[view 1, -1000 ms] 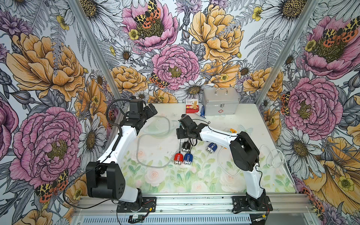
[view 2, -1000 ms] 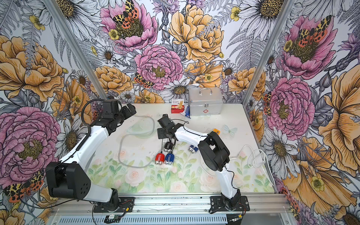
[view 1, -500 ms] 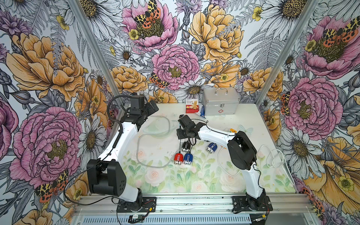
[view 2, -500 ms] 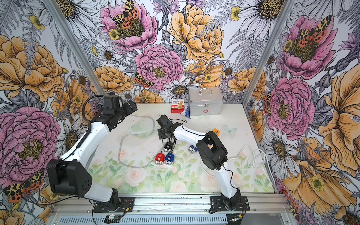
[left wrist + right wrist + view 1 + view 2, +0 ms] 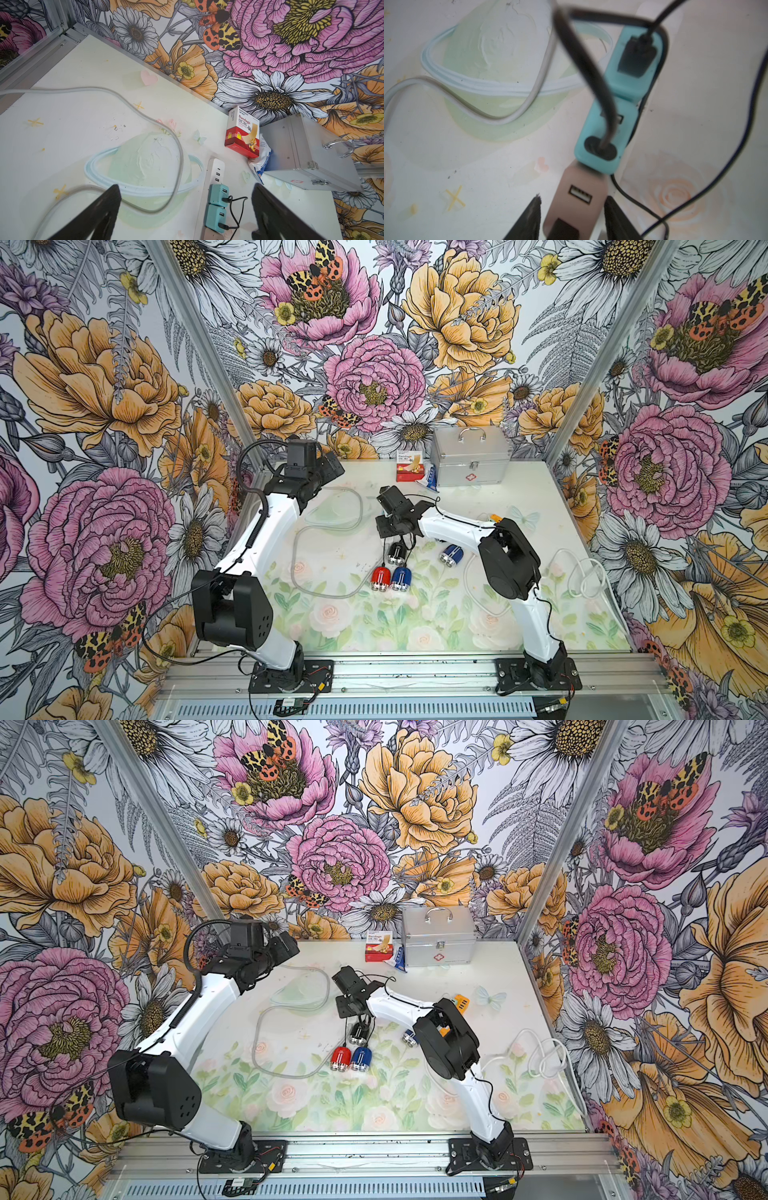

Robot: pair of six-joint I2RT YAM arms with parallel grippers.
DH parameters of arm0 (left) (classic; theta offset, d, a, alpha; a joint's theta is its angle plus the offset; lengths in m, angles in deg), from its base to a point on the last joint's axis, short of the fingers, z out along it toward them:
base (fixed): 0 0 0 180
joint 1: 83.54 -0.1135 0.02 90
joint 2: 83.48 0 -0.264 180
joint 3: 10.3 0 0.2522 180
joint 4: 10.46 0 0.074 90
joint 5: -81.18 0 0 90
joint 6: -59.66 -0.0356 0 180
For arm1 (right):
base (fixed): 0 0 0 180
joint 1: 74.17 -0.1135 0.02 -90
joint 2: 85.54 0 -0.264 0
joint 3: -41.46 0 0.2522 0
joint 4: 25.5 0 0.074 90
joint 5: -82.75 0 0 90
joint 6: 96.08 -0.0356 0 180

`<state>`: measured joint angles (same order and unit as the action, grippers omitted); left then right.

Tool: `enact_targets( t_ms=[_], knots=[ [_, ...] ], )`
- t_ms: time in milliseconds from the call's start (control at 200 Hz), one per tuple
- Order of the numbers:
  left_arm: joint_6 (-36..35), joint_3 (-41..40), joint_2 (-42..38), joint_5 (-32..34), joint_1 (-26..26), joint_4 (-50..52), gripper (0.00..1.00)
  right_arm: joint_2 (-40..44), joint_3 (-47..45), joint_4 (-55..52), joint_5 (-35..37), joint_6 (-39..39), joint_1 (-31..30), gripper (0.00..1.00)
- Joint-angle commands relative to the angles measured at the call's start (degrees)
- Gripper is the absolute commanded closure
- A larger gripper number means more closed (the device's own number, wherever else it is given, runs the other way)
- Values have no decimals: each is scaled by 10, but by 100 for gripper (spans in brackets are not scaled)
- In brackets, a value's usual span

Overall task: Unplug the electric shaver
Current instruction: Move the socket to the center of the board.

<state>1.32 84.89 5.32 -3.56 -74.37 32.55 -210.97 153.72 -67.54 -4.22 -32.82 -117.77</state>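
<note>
Right pincer (image 5: 573,197) has drawn in around the pink charger (image 5: 577,176) on the power strip (image 5: 216,166), its grip possibly not yet firm. Left pincer (image 5: 186,187) hangs wide apart. The black shaver (image 5: 397,552), apparently still plugged in, lies on the tabletop (image 5: 519,497) nearby.

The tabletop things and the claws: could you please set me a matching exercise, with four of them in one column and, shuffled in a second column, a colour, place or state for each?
Column one:
1. bandage box
2. metal case
3. pink adapter
4. left claw

Column two:
A. between the fingers of the right claw
B. open, holding nothing
C. silver
D. red and white

Pairs: 1-D; 2-C; 3-A; 4-B
</note>
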Motion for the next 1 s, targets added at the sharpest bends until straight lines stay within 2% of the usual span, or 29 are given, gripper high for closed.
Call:
enact_targets(
  t_ms=[0,170,430,801,996],
  knots=[
    [10,18,4,13,6,12,2,-12,21,-5,18,19,-3,51],
    [13,22,11,11,7,17,2,-22,24,-9,1,22,-1,63],
    [15,42,21,15,12,37,1,-19,17,-17,-16,37,-1,72],
    [91,56,40,58,20,100,2,22,-53,-16,-50,95,-7,76],
    [147,67,71,52,27,121,2,43,-84,-15,-49,120,-11,76]
  ],
)
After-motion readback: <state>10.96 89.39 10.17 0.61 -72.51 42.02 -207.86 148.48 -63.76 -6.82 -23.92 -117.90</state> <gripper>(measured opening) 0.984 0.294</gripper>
